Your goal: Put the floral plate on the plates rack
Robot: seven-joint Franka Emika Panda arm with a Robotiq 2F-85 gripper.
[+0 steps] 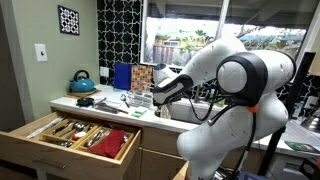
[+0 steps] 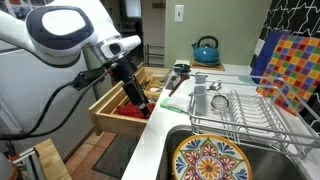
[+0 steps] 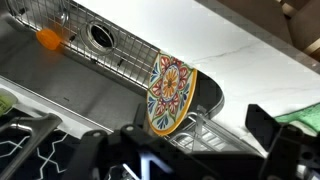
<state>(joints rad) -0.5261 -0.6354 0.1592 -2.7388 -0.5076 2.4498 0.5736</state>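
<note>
The floral plate (image 2: 205,160) is round, with a bright yellow, red and blue flower pattern. It leans in the sink (image 2: 170,140) in front of the plates rack (image 2: 245,105), a low silvery wire rack on the counter. In the wrist view the plate (image 3: 168,92) stands on edge against the sink wall, beside the rack wires (image 3: 200,125). My gripper (image 2: 140,100) is open and empty. It hangs over the counter edge near the open drawer, well to the side of the plate. It also shows in an exterior view (image 1: 152,98) and in the wrist view (image 3: 160,130).
An open wooden cutlery drawer (image 1: 75,135) sticks out below the counter. A blue kettle (image 2: 205,48) stands at the back. A squarish patterned board (image 2: 290,65) and a plain blue piece (image 1: 123,75) lean against the wall behind the rack. Utensils lie on the counter (image 2: 180,75).
</note>
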